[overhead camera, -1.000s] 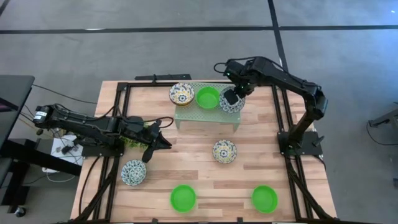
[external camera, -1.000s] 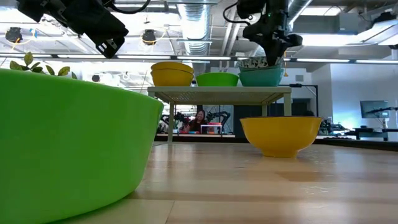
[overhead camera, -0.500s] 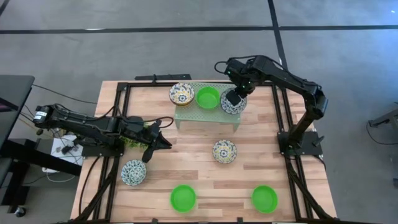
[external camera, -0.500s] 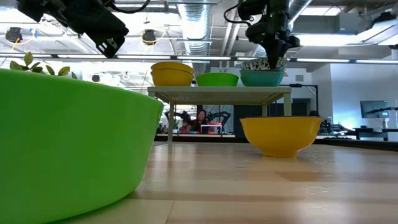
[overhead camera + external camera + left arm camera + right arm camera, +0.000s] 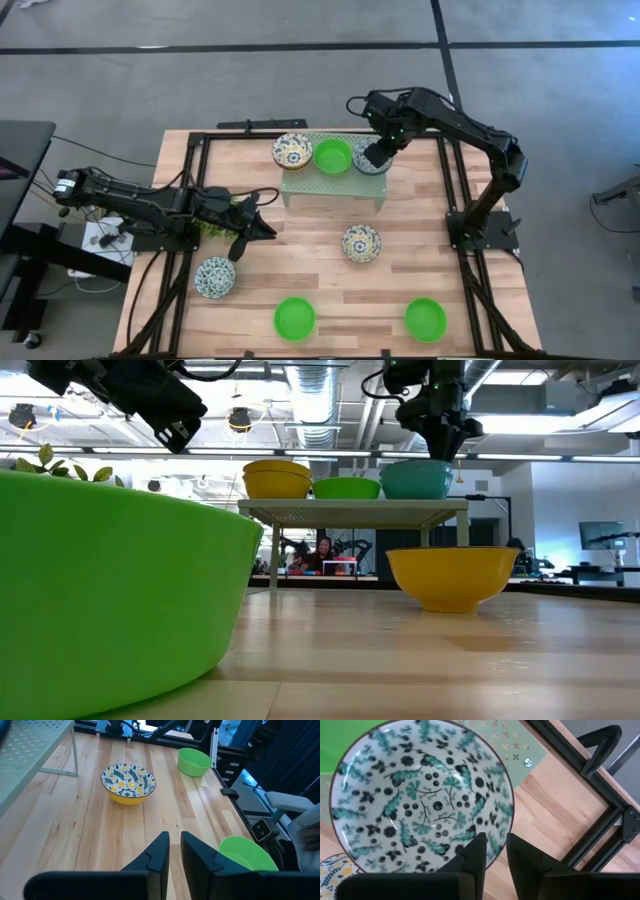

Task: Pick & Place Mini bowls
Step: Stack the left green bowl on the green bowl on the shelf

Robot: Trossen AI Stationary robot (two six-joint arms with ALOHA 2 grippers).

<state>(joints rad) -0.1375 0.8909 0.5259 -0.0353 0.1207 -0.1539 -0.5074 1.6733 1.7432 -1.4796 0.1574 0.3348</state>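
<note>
Three mini bowls stand on the pale green rack (image 5: pixel 335 178): a yellow-and-blue floral one (image 5: pixel 292 151), a plain green one (image 5: pixel 333 156) and a teal-patterned one (image 5: pixel 371 160) at the rack's right end. My right gripper (image 5: pixel 376 152) is above the teal bowl (image 5: pixel 420 795) and opening to let it go. On the table are two floral bowls (image 5: pixel 361 243) (image 5: pixel 214 277) and two green bowls (image 5: pixel 294 317) (image 5: pixel 425 319). My left gripper (image 5: pixel 262 232) hovers shut and empty over the table's left middle, near the leafy plant (image 5: pixel 213 227). My right gripper is letting go of the teal bowl's rim (image 5: pixel 495 851), one finger (image 5: pixel 474 851) inside the bowl and one (image 5: pixel 520 854) outside. The fingers come from above, pointing down. The bowl (image 5: pixel 416 478) sits level on the rack's right end.
The rack stands on thin legs at the table's far middle, with open table beneath it. A black frame (image 5: pixel 452 180) runs along the table's edges. In the low view a green bowl (image 5: pixel 110 590) fills the near left and a yellow bowl (image 5: pixel 452 575) stands under the rack.
My right gripper has stayed in about the same place. The teal-patterned bowl it is letting go of was tipped, with its inside showing in the low view. It has come down level on the rack's right end. The left arm has kept still.
</note>
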